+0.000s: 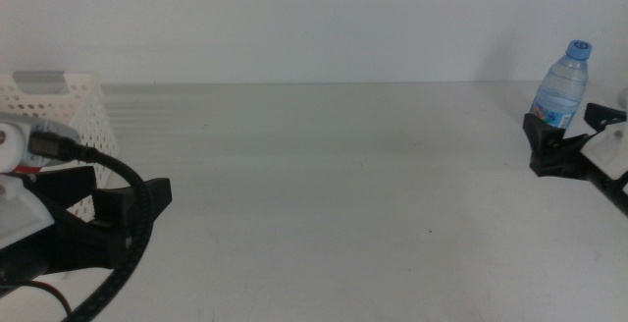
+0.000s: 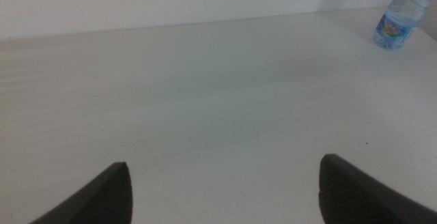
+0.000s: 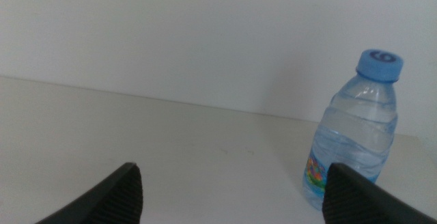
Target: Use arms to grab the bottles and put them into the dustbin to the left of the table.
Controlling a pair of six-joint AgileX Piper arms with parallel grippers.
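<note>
**One water bottle at the far right**

The water bottle (image 1: 562, 88) stands upright on the table (image 1: 334, 185), just beside the right gripper (image 1: 574, 137), whose jaws are spread with nothing between them. The left gripper (image 1: 123, 209) hovers agape near the white dustbin (image 1: 69, 111), well apart from the bottle.

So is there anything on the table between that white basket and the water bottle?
No: in the middle view only bare table separates the basket and the water bottle.
</note>
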